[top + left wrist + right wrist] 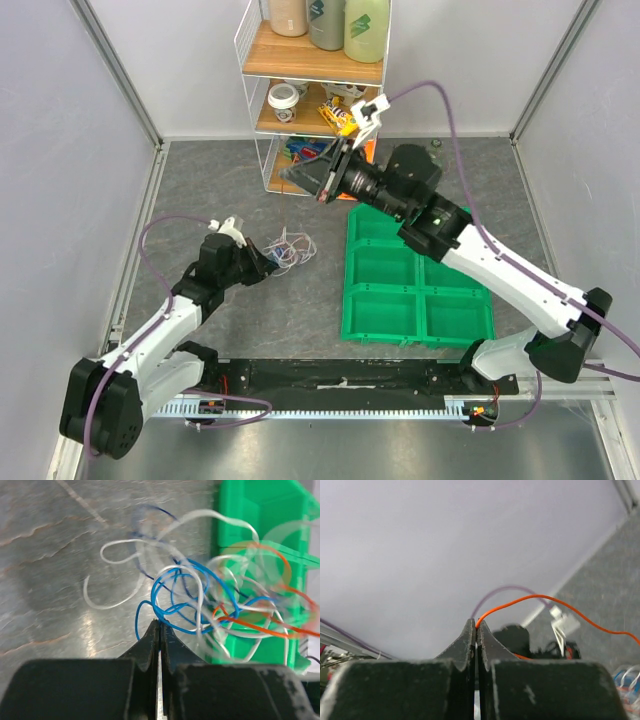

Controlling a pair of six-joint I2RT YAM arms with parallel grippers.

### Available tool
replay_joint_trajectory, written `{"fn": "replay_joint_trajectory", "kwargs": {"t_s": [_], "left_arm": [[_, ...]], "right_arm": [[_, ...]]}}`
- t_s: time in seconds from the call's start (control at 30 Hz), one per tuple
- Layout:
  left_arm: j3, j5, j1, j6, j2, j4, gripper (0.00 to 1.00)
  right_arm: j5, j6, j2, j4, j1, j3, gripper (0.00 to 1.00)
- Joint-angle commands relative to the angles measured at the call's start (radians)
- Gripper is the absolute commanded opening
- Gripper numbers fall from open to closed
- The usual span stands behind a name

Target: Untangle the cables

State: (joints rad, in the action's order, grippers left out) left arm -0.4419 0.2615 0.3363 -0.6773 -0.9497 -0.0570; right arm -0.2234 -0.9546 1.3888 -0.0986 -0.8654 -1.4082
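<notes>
Above the grey table [200, 190], just left of the green tray [385, 265], hangs the tangle of cables [291, 249], with some loops hanging in front of the tray's wall in the left wrist view. 2 arms are pinching it. The right gripper [477, 624] is raised high with its fingers closed on 1 orange wire [530, 598]. The left gripper [159, 625] is low, its fingers closed on what looks like a blue strand [151, 587] (the exact pinch is hidden). If they pull apart too fast, the knot could cinch tighter, the whole bundle could lift higher, loops could snag the tray wall, or the thin orange wire could slip free.
</notes>
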Motion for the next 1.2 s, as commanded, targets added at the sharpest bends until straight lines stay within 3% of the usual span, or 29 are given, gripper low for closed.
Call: {"fn": "replay_joint_trajectory", "kwargs": {"t_s": [0.0, 0.43, 0.77, 0.93, 1.17], "left_arm": [[0.028, -0.191, 0.001, -0.073, -0.006, -0.090, 0.02], [0.032, -0.312, -0.005, -0.087, 0.138, -0.224, 0.02], [-0.132, -0.307, -0.008, -0.007, 0.281, -0.349, 0.02], [-0.242, -0.416, -0.008, 0.041, 0.406, -0.428, 0.02], [-0.423, -0.394, -0.006, 0.082, 0.440, -0.489, 0.02]], "right_arm": [[0.045, 0.135, -0.030, 0.074, 0.008, -0.224, 0.00], [0.042, 0.195, -0.028, 0.120, 0.054, -0.428, 0.00], [-0.053, 0.129, 0.049, 0.020, 0.054, -0.279, 0.00], [0.025, 0.243, 0.081, 0.144, 0.042, -0.201, 0.00], [0.266, 0.381, 0.162, 0.223, -0.026, -0.009, 0.00]]}}
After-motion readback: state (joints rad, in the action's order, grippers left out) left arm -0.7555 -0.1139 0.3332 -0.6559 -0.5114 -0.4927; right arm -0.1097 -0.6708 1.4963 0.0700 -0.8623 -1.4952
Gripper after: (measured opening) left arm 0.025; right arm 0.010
